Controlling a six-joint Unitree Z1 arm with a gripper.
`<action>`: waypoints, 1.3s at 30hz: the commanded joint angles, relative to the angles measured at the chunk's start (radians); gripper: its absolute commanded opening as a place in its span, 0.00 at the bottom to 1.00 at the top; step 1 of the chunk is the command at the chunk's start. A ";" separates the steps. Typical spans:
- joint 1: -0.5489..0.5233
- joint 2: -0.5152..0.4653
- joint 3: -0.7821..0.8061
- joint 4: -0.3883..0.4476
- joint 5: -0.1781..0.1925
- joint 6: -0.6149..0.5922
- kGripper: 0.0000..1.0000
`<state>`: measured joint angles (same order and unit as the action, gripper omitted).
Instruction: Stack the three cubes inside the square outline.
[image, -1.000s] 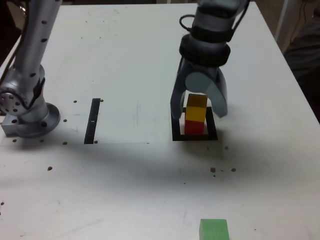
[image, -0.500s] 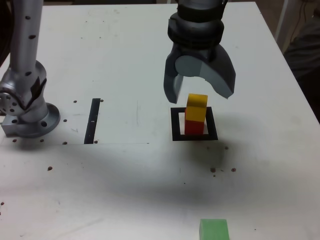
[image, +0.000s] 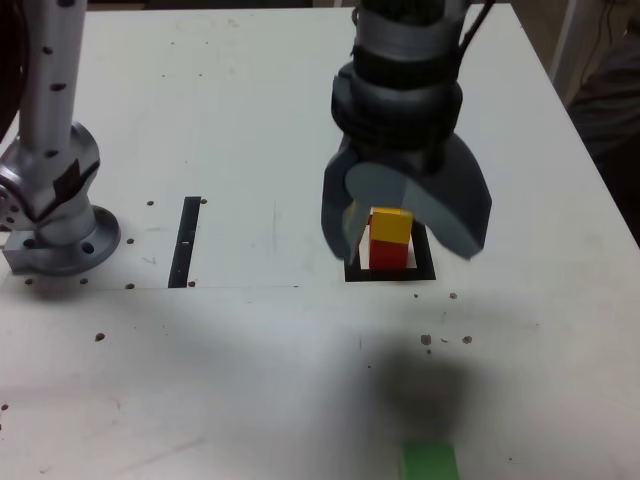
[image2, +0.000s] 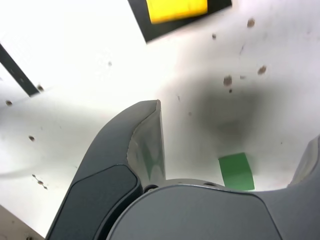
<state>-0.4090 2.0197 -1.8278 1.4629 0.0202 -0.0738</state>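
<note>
The gripper (image: 405, 225) has let go of the yellow cube (image: 391, 225), now atop the red cube (image: 389, 255) in the square outline (image: 428, 272), and lifted away, jaws wide and empty, probably heading for the green cube (image: 429, 462) at the near edge.

yellow cube (image: 391, 225), red cube (image: 389, 255), green cube (image: 430, 462), black square outline (image: 352, 271).

The yellow cube (image: 391, 225) sits squarely on the red cube (image: 389, 256) inside the black square outline (image: 391, 273). The green cube (image: 430, 461) lies alone, well apart, at the surface's near edge.
</note>
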 joint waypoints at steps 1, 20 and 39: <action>-0.028 0.018 -0.020 0.007 -0.006 -0.026 0.99; -0.184 0.120 -0.116 0.026 -0.060 -0.277 0.99; -0.246 0.190 -0.176 0.020 -0.092 -0.349 0.99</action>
<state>-0.6503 2.2028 -1.9964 1.4857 -0.0675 -0.4196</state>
